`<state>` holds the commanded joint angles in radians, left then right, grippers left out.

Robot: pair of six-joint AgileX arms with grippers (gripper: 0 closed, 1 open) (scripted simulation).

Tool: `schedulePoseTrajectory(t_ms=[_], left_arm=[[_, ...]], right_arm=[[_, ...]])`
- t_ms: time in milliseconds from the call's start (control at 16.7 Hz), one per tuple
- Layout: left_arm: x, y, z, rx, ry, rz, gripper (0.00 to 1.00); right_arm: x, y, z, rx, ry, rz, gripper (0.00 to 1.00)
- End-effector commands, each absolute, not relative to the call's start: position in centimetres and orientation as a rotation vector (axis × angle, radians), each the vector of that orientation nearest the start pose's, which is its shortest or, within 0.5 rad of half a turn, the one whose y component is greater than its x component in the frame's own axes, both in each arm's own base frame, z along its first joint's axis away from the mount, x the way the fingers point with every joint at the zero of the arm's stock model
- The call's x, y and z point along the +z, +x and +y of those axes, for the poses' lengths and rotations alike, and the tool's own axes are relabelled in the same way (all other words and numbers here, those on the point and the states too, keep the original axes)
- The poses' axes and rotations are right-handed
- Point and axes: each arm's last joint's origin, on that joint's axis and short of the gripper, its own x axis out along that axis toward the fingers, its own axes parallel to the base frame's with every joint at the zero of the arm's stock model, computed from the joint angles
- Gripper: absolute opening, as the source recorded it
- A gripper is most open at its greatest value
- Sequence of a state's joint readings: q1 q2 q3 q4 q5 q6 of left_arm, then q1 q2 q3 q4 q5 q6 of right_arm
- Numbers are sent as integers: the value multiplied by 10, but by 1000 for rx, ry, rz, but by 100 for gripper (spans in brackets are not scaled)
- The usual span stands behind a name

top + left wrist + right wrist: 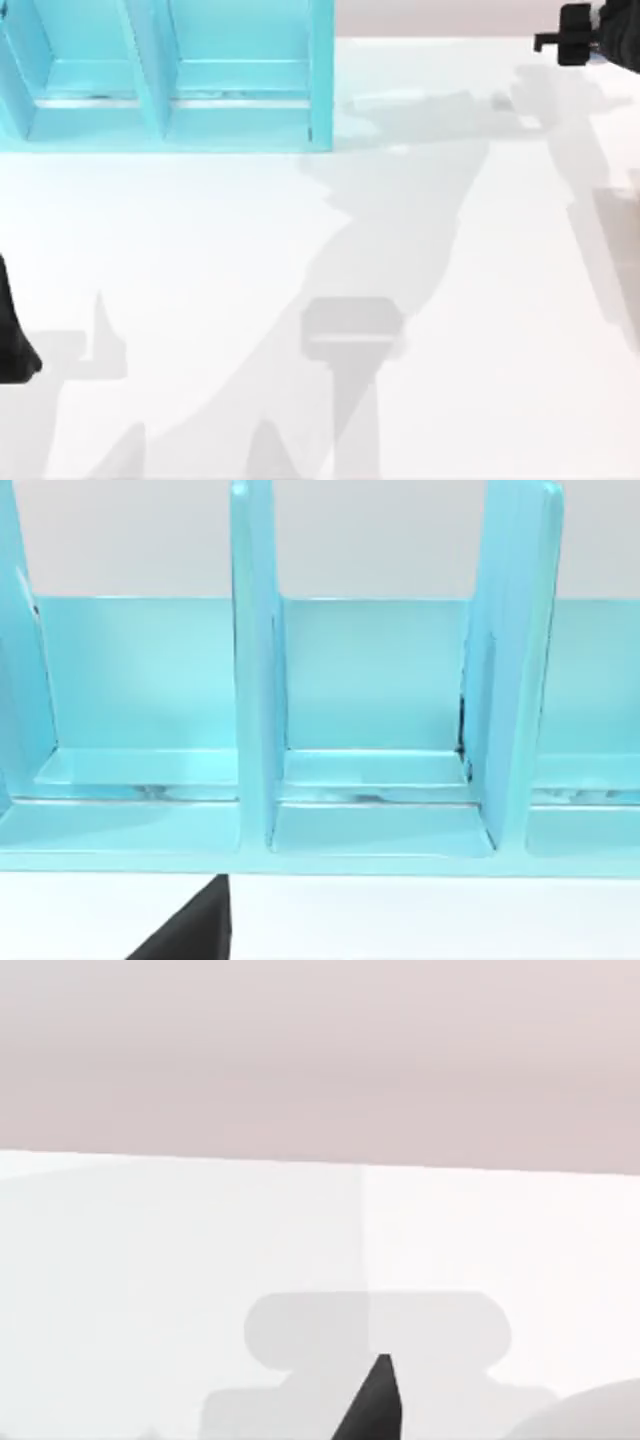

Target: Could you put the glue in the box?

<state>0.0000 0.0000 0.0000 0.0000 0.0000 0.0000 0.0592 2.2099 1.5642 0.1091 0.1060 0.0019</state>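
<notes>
White table [300, 260] lies bare under me. Teal box [170, 80] stands at its far left, dividers upright. Left gripper [15, 340] at left edge, right gripper [580, 35] far right; finger state indeterminable. Glue location: cannot tell.

White table [420, 300] — bare, grey shadows lying across it.

Divided box [160, 80] at the far left of the table [300, 250], compartments side by side, split by upright dividers [255, 680]. Left arm [12, 335] low at the table's left edge, well in front of the box. Right arm [590, 35] at the far right corner, level with the box and well apart from it.
</notes>
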Motion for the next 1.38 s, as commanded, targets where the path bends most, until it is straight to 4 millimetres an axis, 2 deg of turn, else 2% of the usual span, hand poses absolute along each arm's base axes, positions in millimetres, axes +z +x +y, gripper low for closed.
schedulePoseTrajectory(t_ms=[180,360,540,720,900,1080,1200,1380], left_arm=[[160,106,-1,0,0,0,100],[160,106,-1,0,0,0,100],[160,106,-1,0,0,0,100],[160,106,-1,0,0,0,100],[160,106,-1,0,0,0,100],[160,106,-1,0,0,0,100],[160,106,-1,0,0,0,100],[160,106,-1,0,0,0,100]], right_arm=[[177,490,-26,-12,-147,621,0],[191,464,-97,66,-265,756,0],[196,418,-164,229,-349,884,0],[192,361,-213,445,-371,930,0],[186,303,-242,637,-340,860,0],[180,254,-254,747,-285,713,0],[177,231,-256,771,-247,611,0],[173,209,-257,763,-213,494,0]])
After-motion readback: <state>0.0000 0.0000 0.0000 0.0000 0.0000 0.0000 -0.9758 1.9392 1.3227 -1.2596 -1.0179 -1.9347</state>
